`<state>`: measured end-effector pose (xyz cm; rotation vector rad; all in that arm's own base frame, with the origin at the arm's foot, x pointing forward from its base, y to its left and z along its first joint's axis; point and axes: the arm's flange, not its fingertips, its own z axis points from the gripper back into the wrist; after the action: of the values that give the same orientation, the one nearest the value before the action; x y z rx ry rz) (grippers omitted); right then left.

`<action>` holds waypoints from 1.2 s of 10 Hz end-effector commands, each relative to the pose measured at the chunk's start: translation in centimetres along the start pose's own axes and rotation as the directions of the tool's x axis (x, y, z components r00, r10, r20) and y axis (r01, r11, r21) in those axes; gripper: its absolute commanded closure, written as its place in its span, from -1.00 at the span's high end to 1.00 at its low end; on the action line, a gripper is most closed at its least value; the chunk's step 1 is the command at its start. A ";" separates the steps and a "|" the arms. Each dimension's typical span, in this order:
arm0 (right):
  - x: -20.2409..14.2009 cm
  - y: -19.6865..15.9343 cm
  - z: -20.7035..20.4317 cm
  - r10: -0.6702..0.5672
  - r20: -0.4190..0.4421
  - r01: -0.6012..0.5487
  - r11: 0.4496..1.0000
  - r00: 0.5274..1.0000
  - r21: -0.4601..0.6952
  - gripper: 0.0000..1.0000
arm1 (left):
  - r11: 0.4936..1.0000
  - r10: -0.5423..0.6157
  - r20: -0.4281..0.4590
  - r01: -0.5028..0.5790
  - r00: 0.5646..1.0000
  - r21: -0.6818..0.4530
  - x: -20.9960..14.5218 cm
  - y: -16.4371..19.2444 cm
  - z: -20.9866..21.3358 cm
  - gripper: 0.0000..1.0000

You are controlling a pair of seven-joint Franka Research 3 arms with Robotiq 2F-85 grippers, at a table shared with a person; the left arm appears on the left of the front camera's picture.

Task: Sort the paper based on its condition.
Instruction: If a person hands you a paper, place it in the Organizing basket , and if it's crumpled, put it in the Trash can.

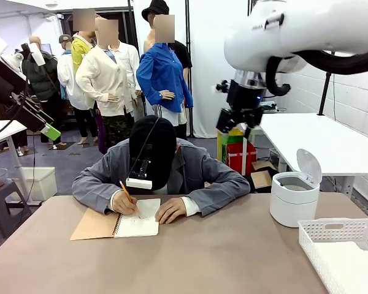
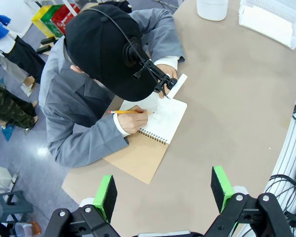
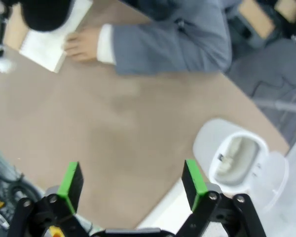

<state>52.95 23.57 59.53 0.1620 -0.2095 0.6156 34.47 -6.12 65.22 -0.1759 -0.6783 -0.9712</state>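
Across the table a person leans over an open spiral notebook (image 1: pixel 138 226), writing on its white top page (image 2: pixel 163 118) with a pencil (image 1: pixel 126 192). The brown cover (image 2: pixel 138 160) is folded out beside it. Loose sheets of paper are in the white basket. My left gripper (image 2: pixel 163 175) hangs high above the table's near left, open with nothing between its green pads (image 2: pixel 107 195). It also appears at the upper left (image 1: pixel 46 125) of the front view. My right gripper (image 3: pixel 130 165) is open and empty, high over the right side of the table, and seen from the front (image 1: pixel 236 122).
A white bin (image 1: pixel 293 197) with its lid up stands at the table's right, also below my right gripper (image 3: pixel 237 155). A white slotted basket (image 1: pixel 331 228) sits at the near right corner. The person's arms and head lean over the far middle of the brown tabletop (image 1: pixel 202 257).
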 end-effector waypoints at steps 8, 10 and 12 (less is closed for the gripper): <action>1.5 5.2 5.9 0.245 0.354 -0.358 0.884 0.902 0.300 1.00 | 1.000 0.002 0.001 -0.002 1.000 -0.002 -0.1 0.0 0.0 1.00; 0.8 5.9 6.9 0.323 0.386 -0.440 0.856 0.864 0.269 1.00 | 1.000 0.002 0.001 -0.002 1.000 -0.002 -0.1 0.0 0.0 1.00; -0.1 6.8 7.7 0.397 0.390 -0.506 0.831 0.831 0.232 1.00 | 1.000 0.002 0.001 -0.002 1.000 -0.002 -0.1 0.0 0.0 1.00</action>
<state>48.91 28.18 68.42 0.5400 -0.4680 1.0605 34.47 -6.11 65.22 -0.1760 -0.6783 -0.9710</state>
